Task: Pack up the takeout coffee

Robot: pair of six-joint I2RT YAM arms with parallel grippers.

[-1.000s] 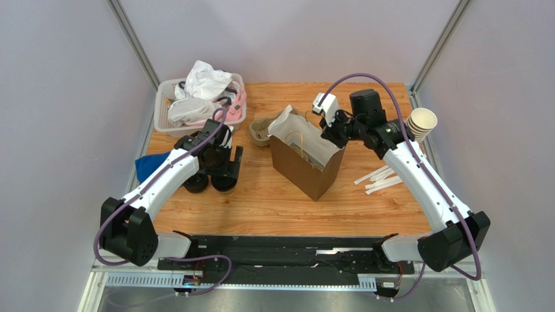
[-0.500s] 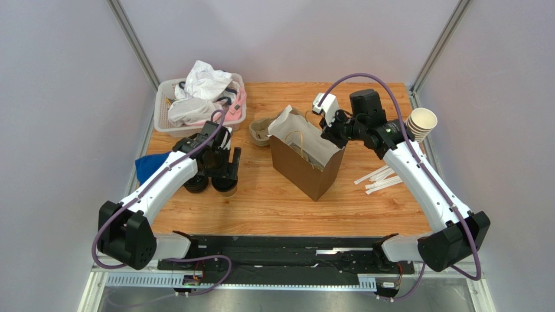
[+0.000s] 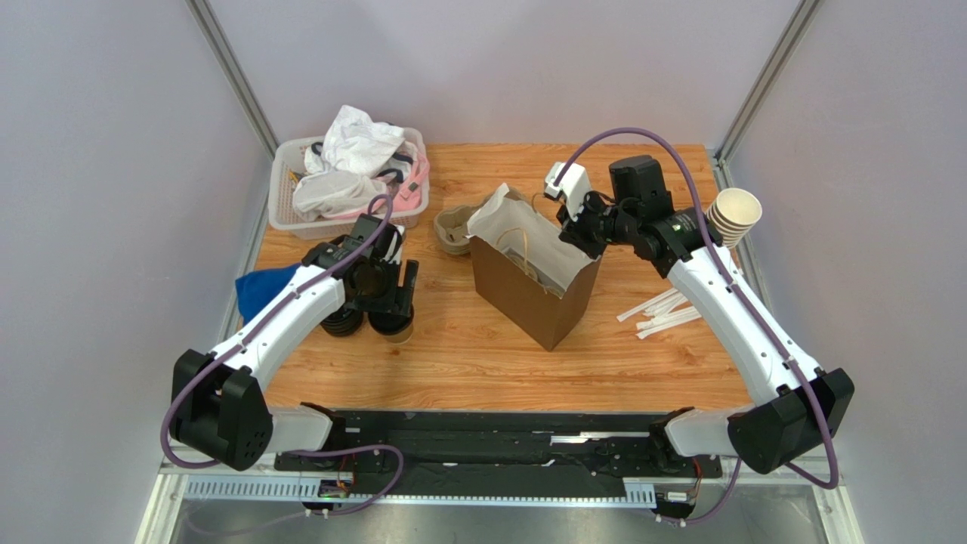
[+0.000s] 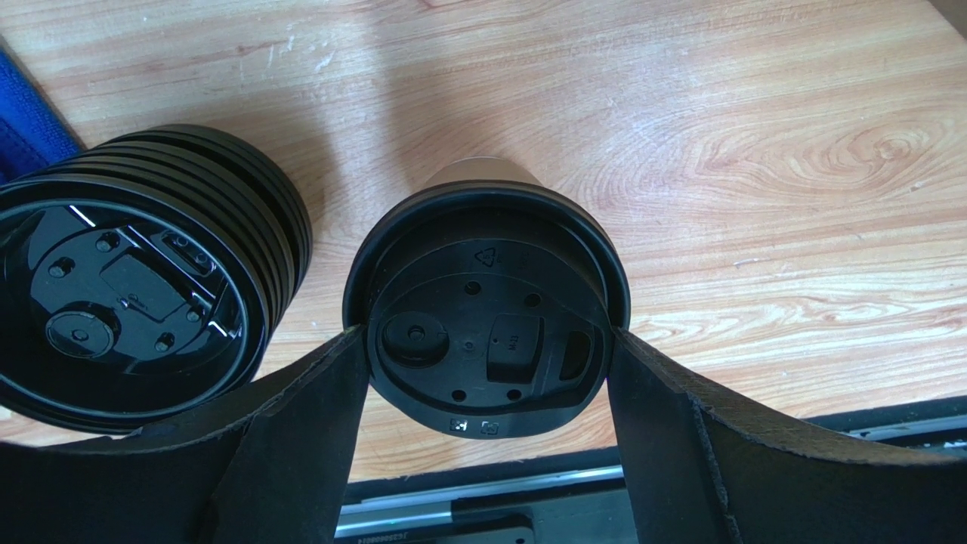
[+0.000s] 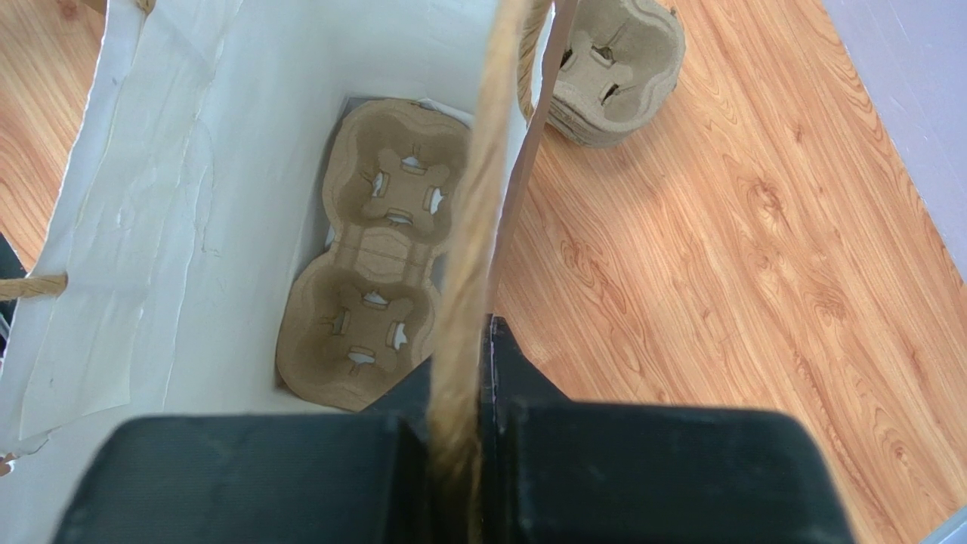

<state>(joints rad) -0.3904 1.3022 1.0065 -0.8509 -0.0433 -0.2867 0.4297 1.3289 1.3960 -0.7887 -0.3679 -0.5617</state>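
Takeout coffee (image 4: 488,306) upright on bench (image 4: 738,170), beside lid stack (image 4: 125,283). Left fingers (image 4: 307,419) pinch its black lid from both sides. Right fingers (image 5: 511,391) clamp twine handle (image 5: 471,261) of open paper bag (image 5: 148,204).

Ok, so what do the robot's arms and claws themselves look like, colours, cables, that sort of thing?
Both match: the left arm and right arm have white links, black joints and a purple cable looping alongside. The left claw and right claw have matte black fingers. I see no markings.
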